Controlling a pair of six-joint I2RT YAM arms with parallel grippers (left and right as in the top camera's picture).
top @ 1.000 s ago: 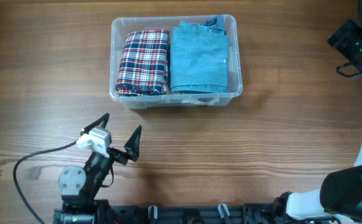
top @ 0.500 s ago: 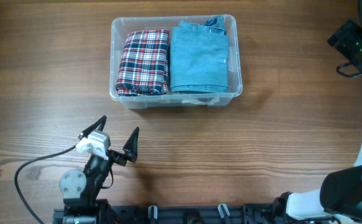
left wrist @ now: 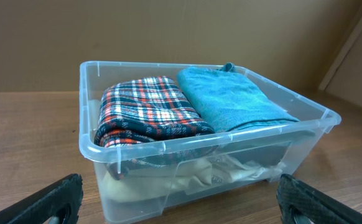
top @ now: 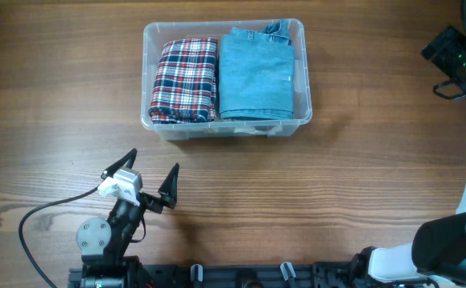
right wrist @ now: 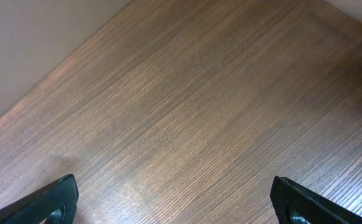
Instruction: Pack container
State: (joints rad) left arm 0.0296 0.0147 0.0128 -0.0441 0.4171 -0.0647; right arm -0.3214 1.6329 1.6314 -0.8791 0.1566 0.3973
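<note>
The container [top: 225, 130] sits top-centre on the worktop [top: 361, 200], plaid shirt [top: 185, 80] and folded denim [top: 255, 74] already inside. Left claw [top: 154, 160] and right claw [right wrist: 175, 199] both gape wide, empty. Packing looks done, so next is probably just parking the arms.

Container [top: 307, 88]: clear, colourless plastic
Folded plaid garment [top: 185, 80]: red, white and navy check
Folded denim garment [top: 255, 76]: plain light blue, slightly faded
Cloth under the garments [left wrist: 187, 177]: off-white
Tabletop [top: 361, 184]: mid-brown, straight wood grain
Left end effector [top: 154, 160]: black fingers, white body
Right end effector [right wrist: 175, 180]: black fingers
Cable [top: 37, 210]: black
</note>
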